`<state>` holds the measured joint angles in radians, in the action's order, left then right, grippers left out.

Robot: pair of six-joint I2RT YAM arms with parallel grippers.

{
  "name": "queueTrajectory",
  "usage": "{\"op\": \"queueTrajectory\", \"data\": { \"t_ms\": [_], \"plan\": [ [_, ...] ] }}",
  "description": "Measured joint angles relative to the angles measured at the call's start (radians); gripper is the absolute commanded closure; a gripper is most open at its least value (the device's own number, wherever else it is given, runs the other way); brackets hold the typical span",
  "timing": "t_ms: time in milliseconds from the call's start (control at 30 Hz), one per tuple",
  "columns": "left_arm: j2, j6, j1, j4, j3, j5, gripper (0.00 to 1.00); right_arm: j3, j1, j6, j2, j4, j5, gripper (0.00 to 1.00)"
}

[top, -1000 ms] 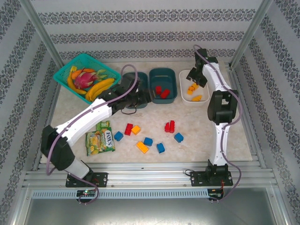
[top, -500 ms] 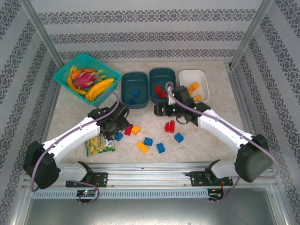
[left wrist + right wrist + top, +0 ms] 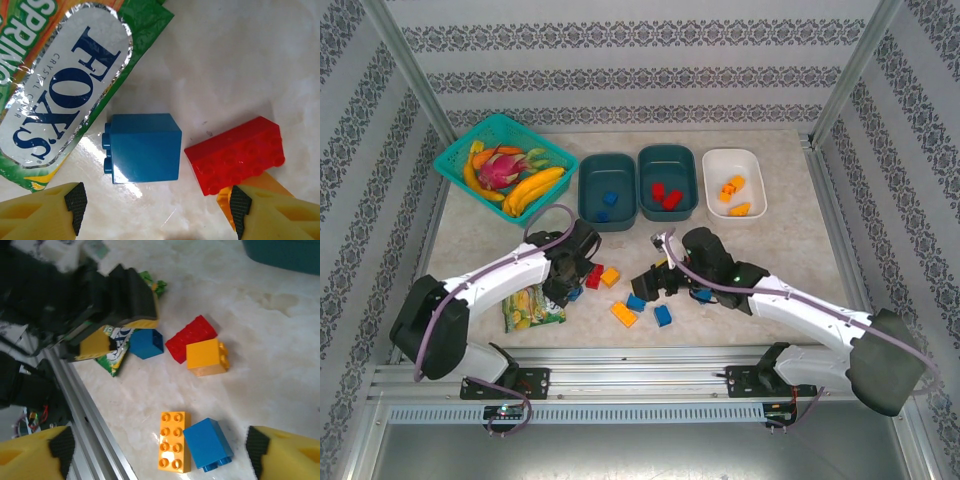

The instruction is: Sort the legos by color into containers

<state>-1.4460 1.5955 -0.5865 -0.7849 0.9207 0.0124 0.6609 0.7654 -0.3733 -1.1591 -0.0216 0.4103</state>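
Loose legos lie on the pale table in front of three containers: a teal tub (image 3: 588, 190) holding blue bricks, a teal tub (image 3: 686, 172) holding red ones, and a white tub (image 3: 752, 178) holding orange ones. My left gripper (image 3: 571, 282) (image 3: 156, 214) hovers open low over a blue brick (image 3: 144, 148); a red brick (image 3: 235, 155) lies just right of it. My right gripper (image 3: 649, 284) (image 3: 160, 454) is wide open above a yellow eight-stud brick (image 3: 174, 441) and a blue brick (image 3: 207, 442). Farther off sit an orange brick (image 3: 206, 356) and the red brick (image 3: 191, 337).
A green Fox's snack packet (image 3: 532, 303) (image 3: 60, 90) lies against the blue brick's left side. A turquoise basket (image 3: 455, 160) of fruit stands at the back left. The metal rail (image 3: 95, 425) of the table's near edge runs close to the right gripper. Both grippers work close together.
The right arm swung from the white tub down to the loose bricks at the front and opened wide. The left arm drew back from the teal tub to the blue brick by the packet.
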Motion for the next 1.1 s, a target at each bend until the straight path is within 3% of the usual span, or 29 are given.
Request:
{"op": "queueTrajectory", "data": {
  "t_ms": [200,567,767,967,1100],
  "plan": [
    [-0.04,0.013,0.019,0.045,-0.032,-0.011,0.25,-0.018,0.011,0.04,0.01,0.067,0.0,0.03],
    [-0.114,-0.017,0.037,0.084,-0.031,-0.016,0.49,-0.018,0.011,0.039,0.004,0.079,-0.001,0.03],
    [-0.128,-0.039,0.039,0.081,-0.019,-0.015,0.57,-0.018,0.011,0.039,-0.008,0.079,-0.002,0.03],
    [-0.122,-0.068,0.039,0.048,0.013,0.025,0.61,-0.01,0.011,0.037,-0.009,0.074,-0.025,0.04],
    [-0.088,-0.132,0.039,-0.029,0.125,0.087,0.61,0.014,0.004,0.028,0.006,0.062,-0.081,0.04]
  ]
}}
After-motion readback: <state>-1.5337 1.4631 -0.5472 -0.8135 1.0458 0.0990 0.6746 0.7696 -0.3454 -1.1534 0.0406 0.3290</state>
